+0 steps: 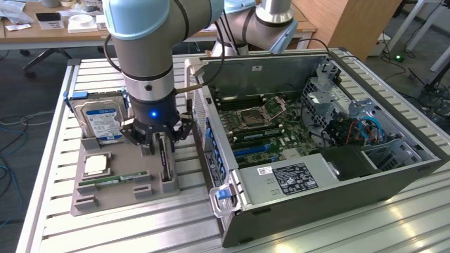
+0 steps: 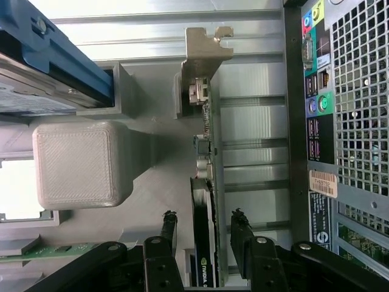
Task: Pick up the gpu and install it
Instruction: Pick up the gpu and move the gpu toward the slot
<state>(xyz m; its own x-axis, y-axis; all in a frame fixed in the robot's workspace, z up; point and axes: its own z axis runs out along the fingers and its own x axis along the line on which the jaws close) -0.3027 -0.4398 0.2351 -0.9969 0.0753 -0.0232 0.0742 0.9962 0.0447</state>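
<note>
Two fingers of the gripper are straddling the gpu, one on each flat face. The wrist view is showing a sliver of daylight on both sides of the card, so the jaws are standing apart and are not clamping anything. The gpu is standing on its long edge in a slot of the grey tray, just beside the case. Its silvery bracket is sticking out at the end away from the fingers. That upright pose is likely giving the fingers two broad faces to close on, and it is keeping the card's connector edge pointing down, as a board slot would need. The arm is pointing straight down over the card, which is probably why the jaws are lining up along its thin top edge.

Counting what is lying about: one gpu, one hard drive propped upright at the tray's far end, one processor lying flat, one memory stick lying in its groove, one tray holding all four. One open case is lying on its side on the slatted table, its board facing up.
</note>
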